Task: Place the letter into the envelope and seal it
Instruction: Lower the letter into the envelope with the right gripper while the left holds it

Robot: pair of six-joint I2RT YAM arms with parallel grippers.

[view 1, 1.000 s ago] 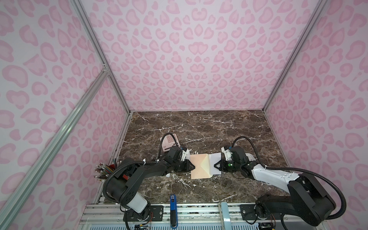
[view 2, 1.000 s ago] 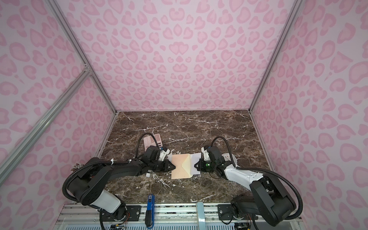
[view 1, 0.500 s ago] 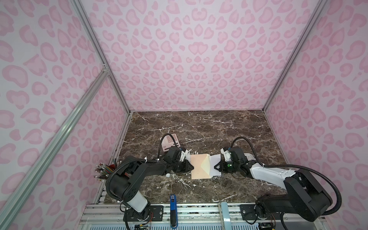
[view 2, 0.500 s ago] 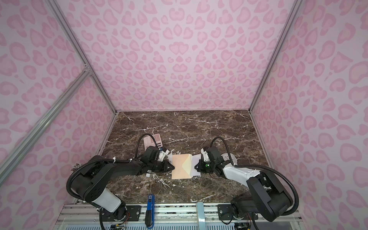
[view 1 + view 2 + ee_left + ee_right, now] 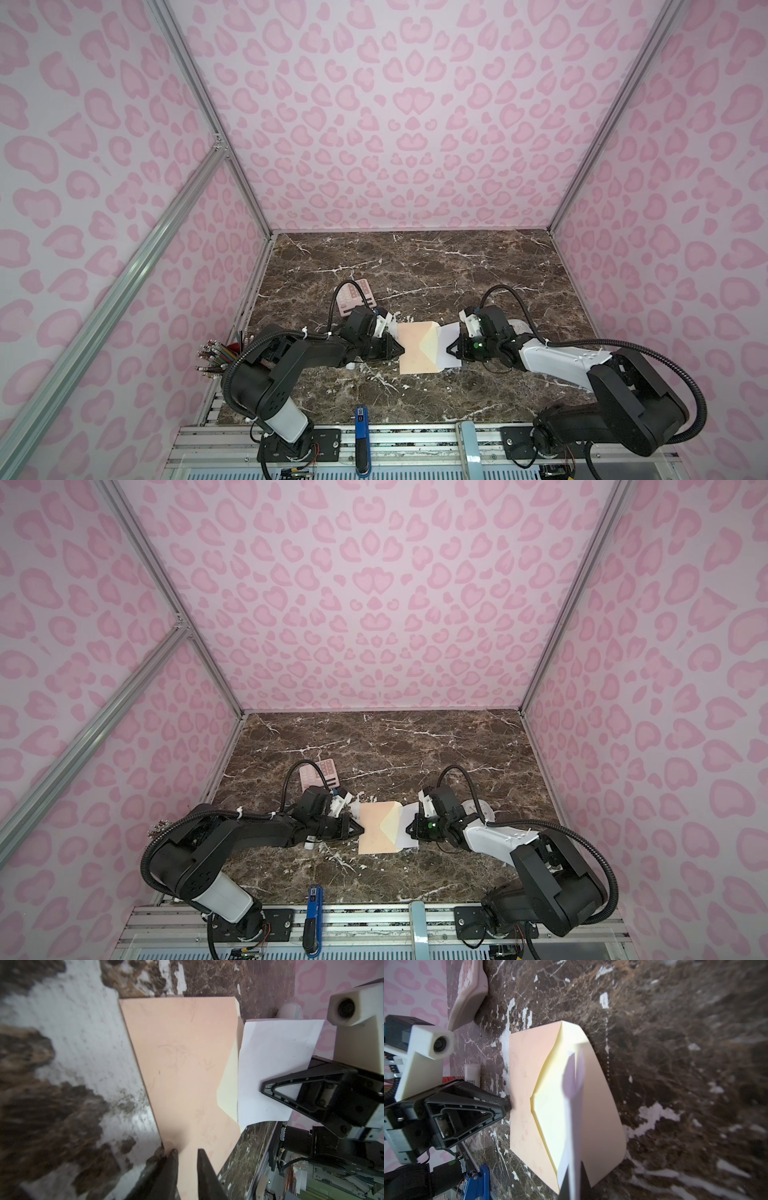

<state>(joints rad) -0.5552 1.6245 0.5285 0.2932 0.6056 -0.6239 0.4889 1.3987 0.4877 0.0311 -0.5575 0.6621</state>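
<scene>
The peach envelope [image 5: 411, 349] [image 5: 374, 829] lies flat near the table's front, its cream flap [image 5: 228, 1088] open toward the right arm. My left gripper [image 5: 400, 352] [image 5: 187, 1150] is at the envelope's left edge. Its fingers stand a little apart, with peach paper showing in the gap. My right gripper [image 5: 449, 351] [image 5: 574, 1165] is shut on the white letter [image 5: 448, 332] [image 5: 276, 1053]. The letter is held over the flap with its leading edge at the envelope's cream mouth. I cannot tell whether that edge has gone inside.
A pink calculator [image 5: 355, 297] [image 5: 469, 995] sits behind the left gripper. A small white tube [image 5: 472, 1072] lies under the left arm. A bundle of pencils [image 5: 216, 359] stands at the left wall. A round whitish disc [image 5: 478, 810] is behind the right wrist, and a blue tool [image 5: 361, 432] lies on the front rail.
Hardly anything. The right arm's elbow has drawn in slightly toward the middle. Both grippers, the envelope and the letter hold their places.
</scene>
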